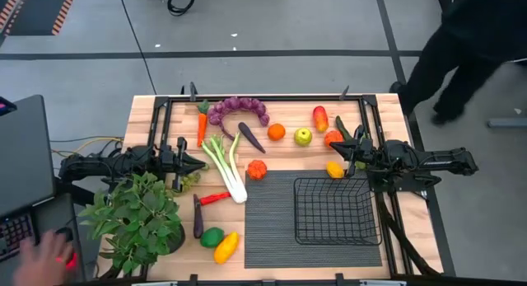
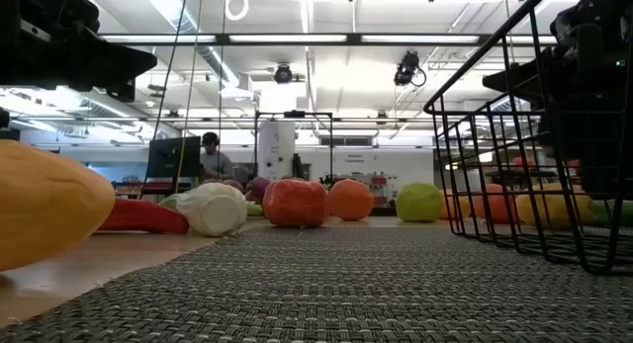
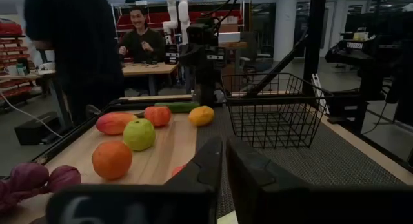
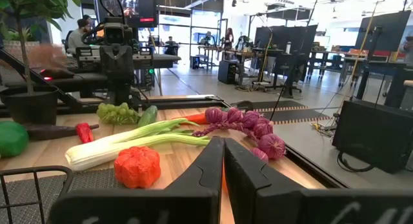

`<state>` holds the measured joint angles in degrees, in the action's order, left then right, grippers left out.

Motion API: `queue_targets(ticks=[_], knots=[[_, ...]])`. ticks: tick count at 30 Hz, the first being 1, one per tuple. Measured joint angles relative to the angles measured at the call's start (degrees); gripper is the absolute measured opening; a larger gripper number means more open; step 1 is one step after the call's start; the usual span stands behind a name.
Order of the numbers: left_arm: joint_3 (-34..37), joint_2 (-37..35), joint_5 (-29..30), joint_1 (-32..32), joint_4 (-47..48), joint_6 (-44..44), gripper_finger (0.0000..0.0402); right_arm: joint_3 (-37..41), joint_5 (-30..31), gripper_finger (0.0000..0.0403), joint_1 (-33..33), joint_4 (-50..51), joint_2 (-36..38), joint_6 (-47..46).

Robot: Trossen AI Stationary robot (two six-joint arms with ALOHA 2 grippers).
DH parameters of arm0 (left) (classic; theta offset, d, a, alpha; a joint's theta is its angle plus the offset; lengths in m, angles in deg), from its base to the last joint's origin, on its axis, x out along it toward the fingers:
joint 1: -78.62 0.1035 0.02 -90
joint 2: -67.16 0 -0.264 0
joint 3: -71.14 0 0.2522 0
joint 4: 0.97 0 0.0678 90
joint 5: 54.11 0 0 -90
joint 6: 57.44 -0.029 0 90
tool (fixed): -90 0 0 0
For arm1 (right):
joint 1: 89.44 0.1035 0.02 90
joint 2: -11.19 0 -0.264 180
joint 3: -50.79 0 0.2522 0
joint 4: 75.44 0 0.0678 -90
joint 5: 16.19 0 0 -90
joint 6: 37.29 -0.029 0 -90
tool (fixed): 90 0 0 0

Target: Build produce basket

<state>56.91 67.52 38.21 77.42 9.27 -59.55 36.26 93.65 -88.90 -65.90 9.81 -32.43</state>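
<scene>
The basket (image 1: 338, 210) sits empty on the dark ribbed mat (image 1: 272, 228) toward the table's (image 1: 412, 236) right front corner, so no produce has been loaded yet and the step in hand looks like a first pick. At the left edge the left gripper (image 1: 200, 163) hovers well above the wood, fingers pressed together and holding nothing, pointing toward the leek (image 1: 226, 166); just beside it lie green grapes (image 1: 191, 180), with a potted plant (image 1: 136, 220) at the left front corner that could snag the arm on a rearward swing. Forward of the leek lie a small red pepper (image 1: 216, 198), an eggplant (image 1: 198, 218), a lime (image 1: 212, 236) and a yellow pepper (image 1: 226, 247). Along the back edge run a carrot (image 1: 202, 121) and purple grapes (image 1: 239, 110); an orange bell pepper (image 1: 257, 169) sits at the mat's back left corner. Further right are an orange (image 1: 277, 132), a green apple (image 1: 303, 137) and a reddish mango-like fruit (image 1: 320, 119). The right gripper (image 1: 349, 151) hovers by the basket's back rim, fingers likewise closed and empty, near a yellow fruit (image 1: 334, 169). A good pick would open wide first, take the nearest round piece across its middle, and lift clear of the wire rim before lowering. A person (image 1: 461, 47) stands beyond the back right corner.
</scene>
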Motion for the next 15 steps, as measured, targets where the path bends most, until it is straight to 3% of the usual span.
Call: queue_targets(ticks=[15], knots=[[0.0, 0.0, 0.0, 0.0, 0.0, 0.0, 0.0026, 0.0, 0.0, 0.0023, 0.0, 0.0, 0.0, 0.0]])
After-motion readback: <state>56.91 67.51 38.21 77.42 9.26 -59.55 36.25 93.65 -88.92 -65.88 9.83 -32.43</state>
